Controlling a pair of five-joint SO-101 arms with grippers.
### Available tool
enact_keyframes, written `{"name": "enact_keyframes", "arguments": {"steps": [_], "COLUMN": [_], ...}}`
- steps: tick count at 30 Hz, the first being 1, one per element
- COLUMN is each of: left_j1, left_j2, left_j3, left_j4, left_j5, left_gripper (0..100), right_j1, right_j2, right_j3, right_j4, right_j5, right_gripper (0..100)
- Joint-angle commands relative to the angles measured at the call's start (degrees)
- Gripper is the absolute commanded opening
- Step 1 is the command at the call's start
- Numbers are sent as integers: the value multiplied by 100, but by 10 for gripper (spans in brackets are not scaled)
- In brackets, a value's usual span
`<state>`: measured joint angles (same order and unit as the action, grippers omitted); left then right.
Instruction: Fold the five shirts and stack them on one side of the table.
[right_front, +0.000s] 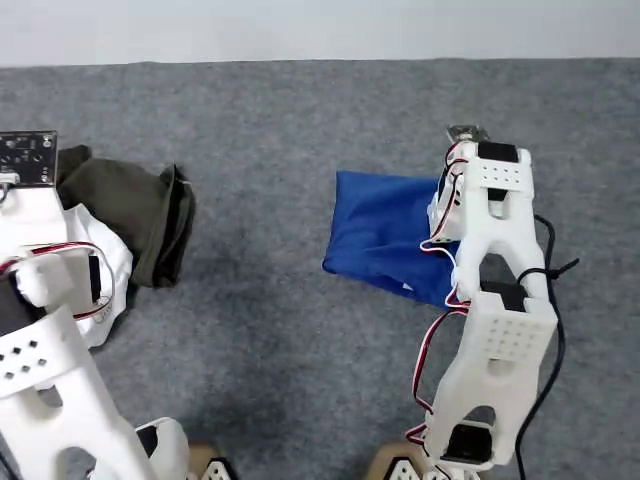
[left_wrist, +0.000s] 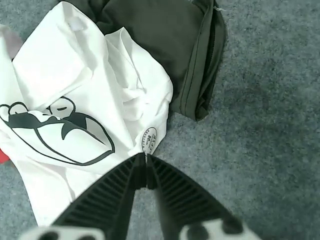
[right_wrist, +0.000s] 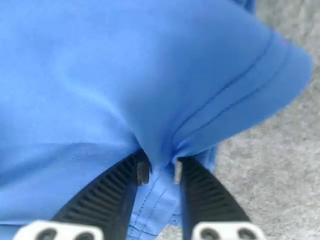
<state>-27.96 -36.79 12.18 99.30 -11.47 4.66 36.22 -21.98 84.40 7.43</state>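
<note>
Your right hand (right_wrist: 159, 172) is clamped on a bunched fold of the blue shirt (right_wrist: 100, 75). In the right wrist view the cloth is pinched between the two fingers, and a double-stitched hem runs off toward one corner. The shirt drapes up over the hand, with a bit of grey desk (right_wrist: 280, 190) showing past its edge.

In the left wrist view your left hand (left_wrist: 146, 162) has its fingers pressed together, with barely a slit between them. The tips sit right at the edge of the white shirt (left_wrist: 65, 80), next to its round tag (left_wrist: 149, 139). I can't tell if any cloth is actually caught in there. The white shirt is rumpled, with a black line drawing printed on it. The olive shirt (left_wrist: 155, 45) lies folded against its far side and is partly covered by it. There's a red scrap (left_wrist: 2, 157) peeking out at the frame edge, but I can't tell what it is.

From the high view, the blue shirt (right_front: 375, 235) lies around the middle of the desk (right_front: 270, 330), with one side tucked under your right arm (right_front: 495, 270). The olive shirt (right_front: 130, 215) and white shirt (right_front: 112, 262) are over on the left side, touching each other. They're well apart from the blue one, and your left arm (right_front: 45, 380) is on top of the white one.
</note>
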Motion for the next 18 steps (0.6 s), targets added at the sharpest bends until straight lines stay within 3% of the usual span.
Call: {"name": "enact_keyframes", "arguments": {"steps": [1, 14, 18], "left_j1": [-26, -26, -26], "left_j2": [-53, -53, -44], "left_j3": [-13, -4, -4], "left_j4": [105, 105, 105], "left_j5": [-18, -9, -26], "left_gripper": [6, 6, 6], "right_j1": [31, 391, 382], "right_j2": [-567, -822, -699], "right_j3": [-281, -281, -281], "right_j4": [48, -497, -259], "right_j5": [-9, 730, 782], "right_gripper": [20, 20, 105]}}
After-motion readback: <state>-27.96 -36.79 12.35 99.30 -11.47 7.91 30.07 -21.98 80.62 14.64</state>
